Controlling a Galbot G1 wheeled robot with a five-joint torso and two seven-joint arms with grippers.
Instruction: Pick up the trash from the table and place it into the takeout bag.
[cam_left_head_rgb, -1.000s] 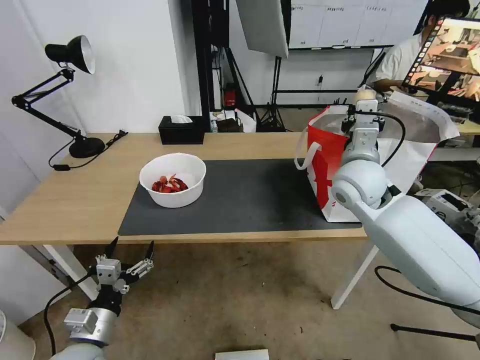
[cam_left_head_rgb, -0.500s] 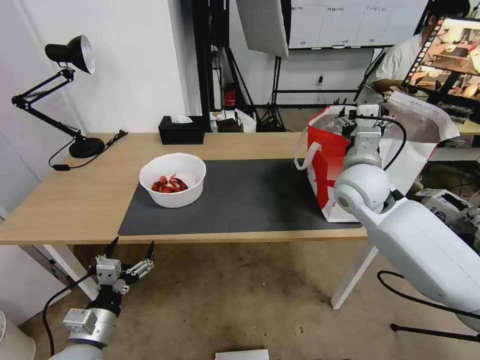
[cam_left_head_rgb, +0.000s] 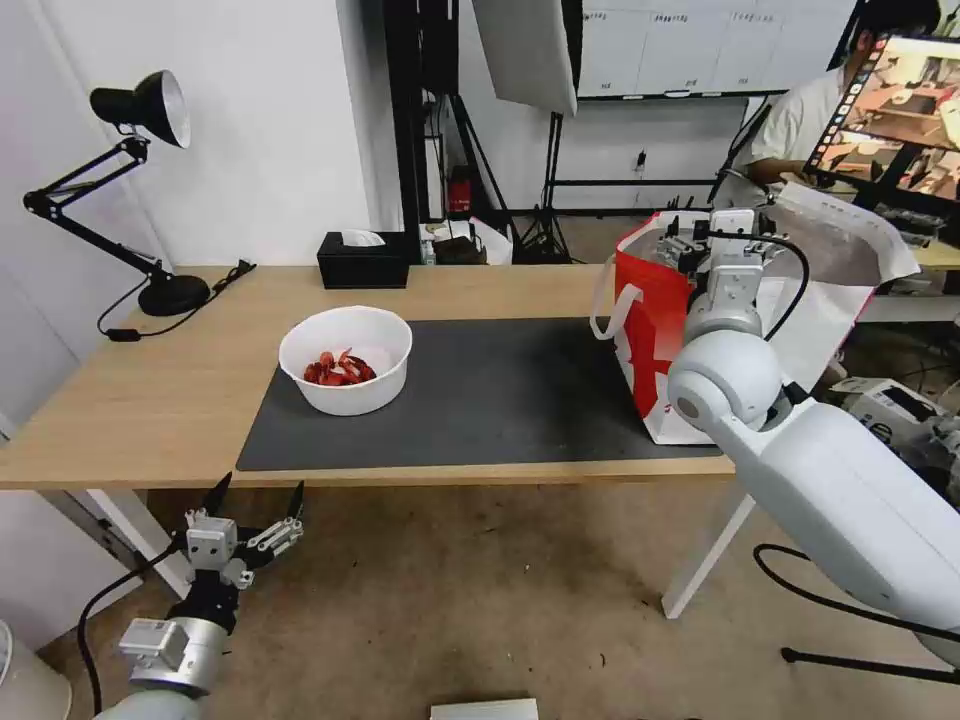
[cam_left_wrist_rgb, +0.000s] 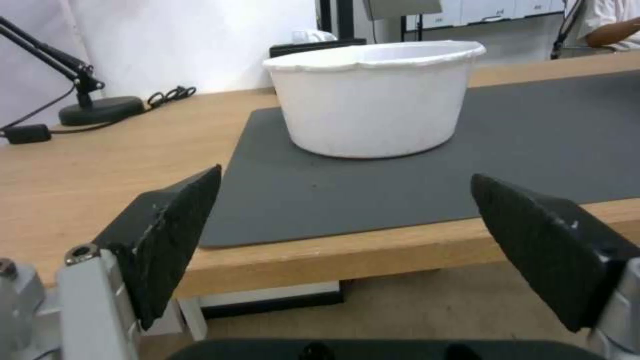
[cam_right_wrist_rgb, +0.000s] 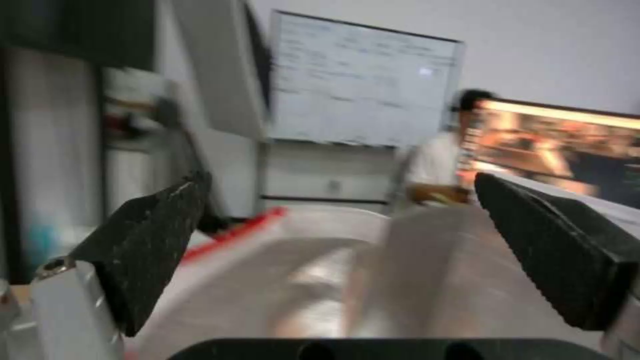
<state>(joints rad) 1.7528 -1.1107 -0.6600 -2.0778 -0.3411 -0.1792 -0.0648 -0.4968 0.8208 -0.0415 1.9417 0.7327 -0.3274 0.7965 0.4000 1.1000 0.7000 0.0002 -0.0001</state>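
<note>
Right tool (cam_left_head_rgb: 722, 222) is hovering over the open mouth of the takeout bag (cam_left_head_rgb: 655, 335), released, nothing between its black fingers (cam_right_wrist_rgb: 150, 240); foil lining is showing below them in the right wrist view. The bag is standing at the right end of the tabletop (cam_left_head_rgb: 150, 400), on the dark mat (cam_left_head_rgb: 500, 400). White bowl (cam_left_head_rgb: 345, 360) of red scraps is sitting on the mat's left part. Left tool (cam_left_head_rgb: 252, 510) is hovering just in front of the tabletop's front edge, a little above its height, released, empty, pointing toward the bowl (cam_left_wrist_rgb: 373, 100).
</note>
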